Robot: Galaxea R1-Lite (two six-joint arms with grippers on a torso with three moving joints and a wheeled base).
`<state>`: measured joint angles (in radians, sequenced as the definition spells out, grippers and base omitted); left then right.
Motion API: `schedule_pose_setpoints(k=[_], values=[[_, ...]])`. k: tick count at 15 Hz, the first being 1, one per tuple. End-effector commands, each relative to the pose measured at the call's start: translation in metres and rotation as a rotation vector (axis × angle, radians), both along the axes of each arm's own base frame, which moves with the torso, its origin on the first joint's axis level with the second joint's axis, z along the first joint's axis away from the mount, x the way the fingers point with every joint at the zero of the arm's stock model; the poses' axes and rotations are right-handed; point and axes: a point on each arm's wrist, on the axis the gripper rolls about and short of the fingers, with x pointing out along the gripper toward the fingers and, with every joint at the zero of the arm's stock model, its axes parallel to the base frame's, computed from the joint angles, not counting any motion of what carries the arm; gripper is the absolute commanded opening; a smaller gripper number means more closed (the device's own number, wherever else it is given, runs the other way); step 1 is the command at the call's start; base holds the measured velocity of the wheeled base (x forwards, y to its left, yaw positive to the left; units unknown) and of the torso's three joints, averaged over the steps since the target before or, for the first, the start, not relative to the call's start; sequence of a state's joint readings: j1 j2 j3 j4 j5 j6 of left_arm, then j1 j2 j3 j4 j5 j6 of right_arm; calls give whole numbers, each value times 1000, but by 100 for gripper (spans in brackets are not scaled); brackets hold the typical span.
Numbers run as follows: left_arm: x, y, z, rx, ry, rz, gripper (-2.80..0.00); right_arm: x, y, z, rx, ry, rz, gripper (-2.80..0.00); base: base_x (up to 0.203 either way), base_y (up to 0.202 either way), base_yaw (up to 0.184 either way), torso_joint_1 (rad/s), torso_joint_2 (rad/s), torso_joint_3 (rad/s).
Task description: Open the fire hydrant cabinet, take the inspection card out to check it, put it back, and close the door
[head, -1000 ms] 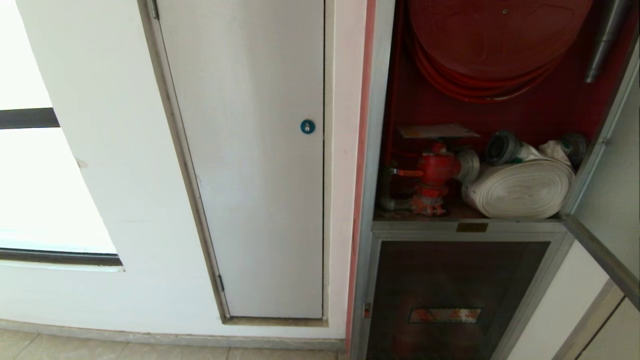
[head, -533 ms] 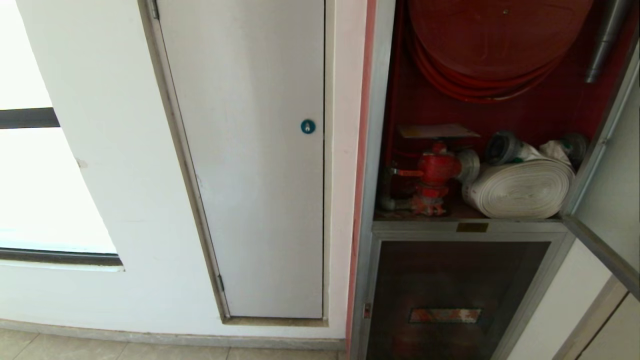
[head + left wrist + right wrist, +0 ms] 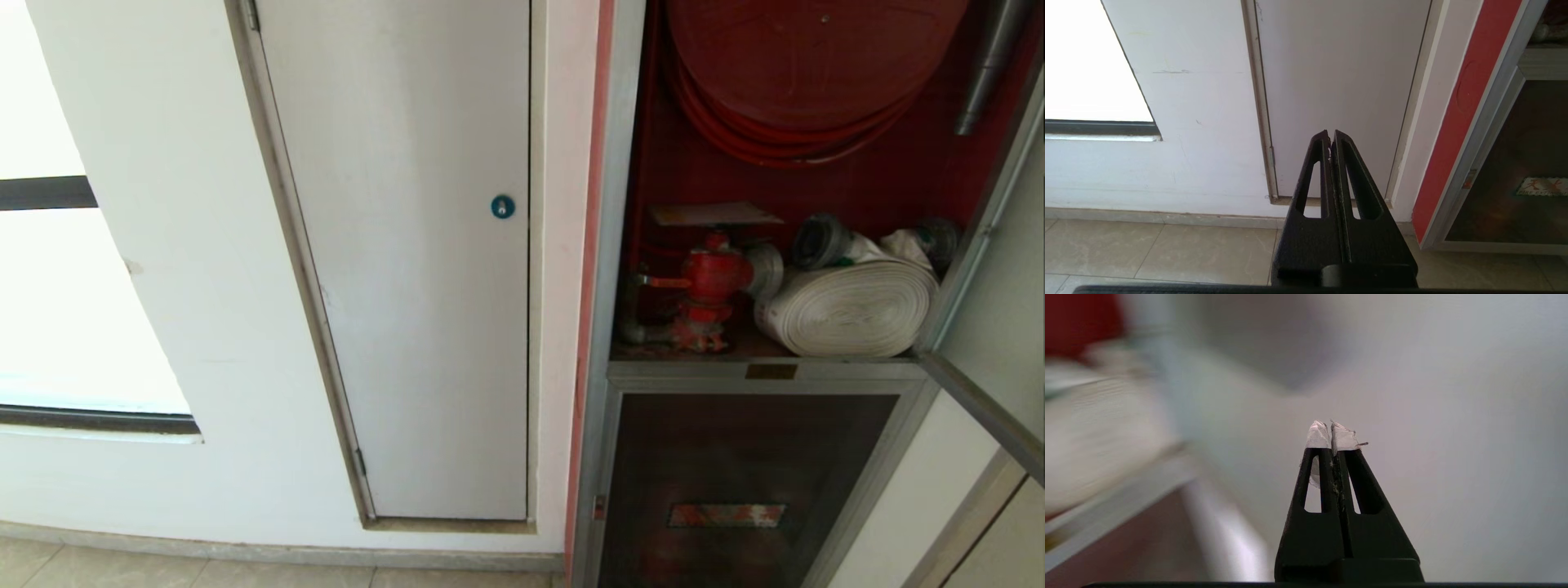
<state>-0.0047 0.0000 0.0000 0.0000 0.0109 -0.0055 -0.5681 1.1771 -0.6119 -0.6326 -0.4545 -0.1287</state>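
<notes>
Two grippers, both with jaws pressed together and nothing in them. The left gripper [image 3: 1332, 136] hangs parked low, pointing at the plain white panel door [image 3: 408, 245] with the blue round lock [image 3: 503, 207], so it's out of play. The right gripper [image 3: 1336, 435] isn't in the head view at all; its own camera shows blurry pale surfaces ahead and a smear of red and white off to one side.

The tall silver aluminium-framed fire hydrant cabinet [image 3: 612, 245] with the red edge strip is already open. Its silver-framed glass door [image 3: 992, 327] is swung out along the right edge. Inside: big red hose reel [image 3: 808, 73] up top, red valve [image 3: 710, 282] on the shelf, white rolled hose [image 3: 853, 309] just beside it.

The thin flat sheet [image 3: 714, 214] lying level above the valve, long side running left-right, is my guess for the inspection card, though no print shows. It's on the robot's right, so the right arm is nearer. It'd have to spread its jaws and come in level at the sheet's near edge.
</notes>
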Motion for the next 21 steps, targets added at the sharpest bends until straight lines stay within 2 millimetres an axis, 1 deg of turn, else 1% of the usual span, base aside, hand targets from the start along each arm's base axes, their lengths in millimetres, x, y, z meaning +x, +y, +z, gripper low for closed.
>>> schedule_pose_setpoints(k=[1,3,4,5,7,9,11,13,15,18,19,21], values=[[0,0,0,-1,1,-1,-280,24,27,-3,13,11,199,-280,0,0,0,0,0,0],[0,0,0,-1,0,0,-280,29,57,-1,10,-7,368,-280,0,0,0,0,0,0],[0,0,0,-1,1,0,-280,24,70,1,6,-23,438,-280,0,0,0,0,0,0],[0,0,0,-1,2,-1,-280,12,78,2,0,-48,482,-280,0,0,0,0,0,0],[0,0,0,-1,0,0,-280,-15,85,4,-11,-88,516,-280,0,0,0,0,0,0],[0,0,0,-1,0,0,-280,-54,87,7,-29,-136,523,-280,0,0,0,0,0,0],[0,0,0,-1,1,0,-280,-95,90,3,-42,-159,531,-280,0,0,0,0,0,0],[0,0,0,-1,0,0,-280,-130,92,-8,-47,-150,568,-280,0,0,0,0,0,0],[0,0,0,-1,0,0,-280,-154,94,-23,-42,-110,624,-280,0,0,0,0,0,0],[0,0,0,-1,0,0,-280,-176,97,-45,-36,-59,743,-280,0,0,0,0,0,0],[0,0,0,-1,2,0,-280,-180,98,-54,-33,-43,796,-280,0,0,0,0,0,0],[0,0,0,-1,0,0,-280,-182,99,-74,-19,-3,885,-280,0,0,0,0,0,0]])
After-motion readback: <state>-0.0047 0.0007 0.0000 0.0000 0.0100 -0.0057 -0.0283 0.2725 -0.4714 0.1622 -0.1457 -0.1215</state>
